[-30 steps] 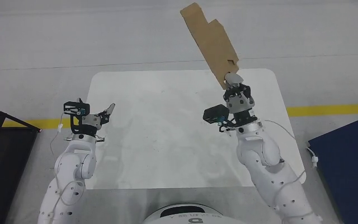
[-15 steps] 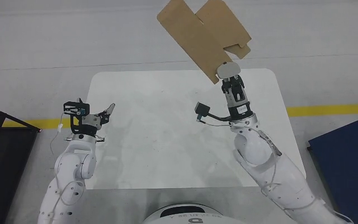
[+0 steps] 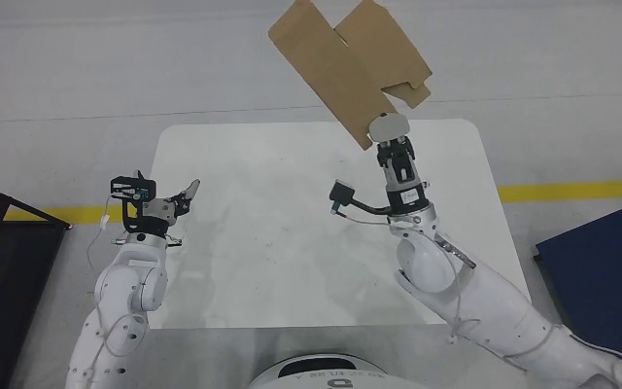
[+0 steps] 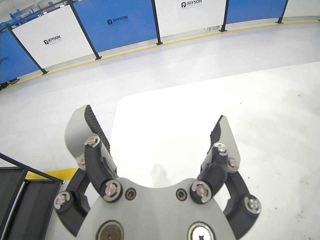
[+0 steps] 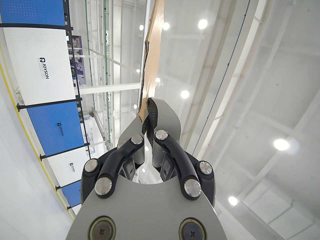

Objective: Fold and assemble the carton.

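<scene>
- I have the flat carton [image 3: 345,68] pinched at one corner in the right gripper [image 3: 387,127], its jaws closed tight on the cardboard edge.
- The sheet stands up from that gripper, raised over the far edge of the table [image 3: 272,243] and touching nothing else.
- I judge it is held by a corner so the panels and notched flaps stay free to be turned and folded.
- The left gripper [image 4: 155,123] is spread wide and empty over the table's left side, well apart from the carton. It looks well placed to take the opposite edge.
- No panel is folded yet, so assembly has barely begun.
</scene>
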Motion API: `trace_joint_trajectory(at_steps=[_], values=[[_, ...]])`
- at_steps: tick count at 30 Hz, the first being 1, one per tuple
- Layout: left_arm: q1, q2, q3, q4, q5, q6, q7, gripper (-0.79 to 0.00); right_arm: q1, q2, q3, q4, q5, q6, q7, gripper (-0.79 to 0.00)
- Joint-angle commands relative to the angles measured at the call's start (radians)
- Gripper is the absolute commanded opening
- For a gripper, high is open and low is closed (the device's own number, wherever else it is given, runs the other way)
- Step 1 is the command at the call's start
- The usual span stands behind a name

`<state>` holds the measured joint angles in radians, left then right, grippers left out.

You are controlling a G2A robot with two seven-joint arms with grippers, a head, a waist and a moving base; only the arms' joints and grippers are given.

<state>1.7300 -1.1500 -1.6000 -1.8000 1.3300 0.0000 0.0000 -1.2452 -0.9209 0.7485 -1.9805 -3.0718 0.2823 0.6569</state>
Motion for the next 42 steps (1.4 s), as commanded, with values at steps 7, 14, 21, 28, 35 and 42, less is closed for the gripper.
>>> trace_joint_trajectory(at_steps=[7,14,21,28,35,42], values=[[0.000,0.000,0.000,0.000,0.000,0.000,0.000,0.000,-0.074,-0.013,-0.027,-0.036,0.512,0.310,-0.301,-0.785],[0.000,0.000,0.000,0.000,0.000,0.000,0.000,0.000,-0.073,-0.009,0.045,0.015,1.413,0.048,-0.951,-0.785],[0.000,0.000,0.000,0.000,0.000,0.000,0.000,0.000,-0.069,-0.028,0.087,0.155,1.860,-0.302,-1.340,-0.785],[0.000,0.000,0.000,0.000,0.000,0.000,0.000,0.000,-0.028,-0.060,0.067,0.283,2.056,-0.548,-1.463,-0.785],[0.000,0.000,0.000,0.000,0.000,0.000,0.000,0.000,-0.014,-0.088,0.052,0.342,2.105,-0.677,-1.546,-0.785],[0.000,0.000,0.000,0.000,0.000,0.000,0.000,0.000,-0.008,-0.089,0.052,0.357,2.060,-0.656,-1.515,-0.785]])
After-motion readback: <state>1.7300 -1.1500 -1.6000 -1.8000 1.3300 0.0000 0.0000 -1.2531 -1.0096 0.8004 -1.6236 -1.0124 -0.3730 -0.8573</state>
